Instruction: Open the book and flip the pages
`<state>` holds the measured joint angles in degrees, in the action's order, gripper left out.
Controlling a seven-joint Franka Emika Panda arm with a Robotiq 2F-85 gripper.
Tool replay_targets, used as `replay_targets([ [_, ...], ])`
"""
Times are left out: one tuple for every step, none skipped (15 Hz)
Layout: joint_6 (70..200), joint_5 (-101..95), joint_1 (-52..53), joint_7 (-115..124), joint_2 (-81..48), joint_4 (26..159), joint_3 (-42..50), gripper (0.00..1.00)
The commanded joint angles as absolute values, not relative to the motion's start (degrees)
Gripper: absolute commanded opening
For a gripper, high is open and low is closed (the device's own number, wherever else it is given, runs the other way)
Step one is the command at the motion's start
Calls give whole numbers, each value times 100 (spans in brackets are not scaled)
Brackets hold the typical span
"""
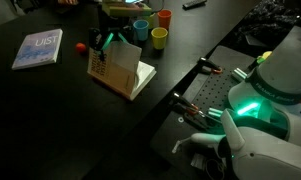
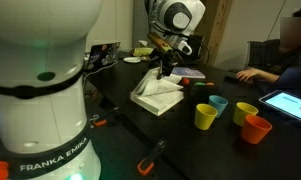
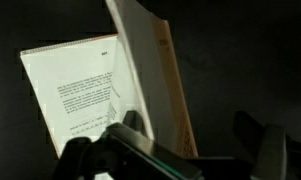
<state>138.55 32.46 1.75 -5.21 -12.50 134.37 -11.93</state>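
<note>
The tan-orange book (image 1: 118, 70) lies on the black table and is partly open. Its cover and a sheaf of leaves (image 3: 155, 70) stand up nearly vertical. A white page with faint print (image 3: 78, 95) lies exposed beside them. In both exterior views my gripper (image 1: 110, 42) (image 2: 164, 62) hangs over the book's (image 2: 155, 93) raised part. In the wrist view my gripper (image 3: 190, 130) has its fingers apart. The raised cover stands between them, close to one finger, with a dark gap to the other.
A thin blue-grey book (image 1: 37, 48) lies apart on the table. Cups stand nearby: yellow (image 1: 159, 38), blue (image 1: 141, 27) and orange (image 1: 164, 18). A small red object (image 1: 80, 46) lies by the open book. A seated person with a tablet (image 2: 288, 104) is at the table's far side.
</note>
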Motion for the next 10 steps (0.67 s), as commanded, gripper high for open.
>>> replay_targets([
  [13716, 3695, 425, -594, -1149, 13300, -1381, 100],
  [13733, 3810, 484, -644, -1085, 13316, -1424, 100],
  [13716, 3946, 547, -684, -1035, 13306, -1471, 100],
  [13739, 4066, 631, -729, -993, 13299, -1528, 100],
  [13736, 4130, 716, -735, -959, 13285, -1566, 100],
  [13783, 4164, 815, -720, -936, 13282, -1606, 100],
  [13789, 4290, 893, -780, -949, 13272, -1657, 100],
  [13813, 4449, 983, -840, -974, 13262, -1725, 100],
  [13806, 4565, 1069, -865, -986, 13245, -1779, 100],
  [13824, 4621, 1174, -884, -997, 13231, -1832, 100],
])
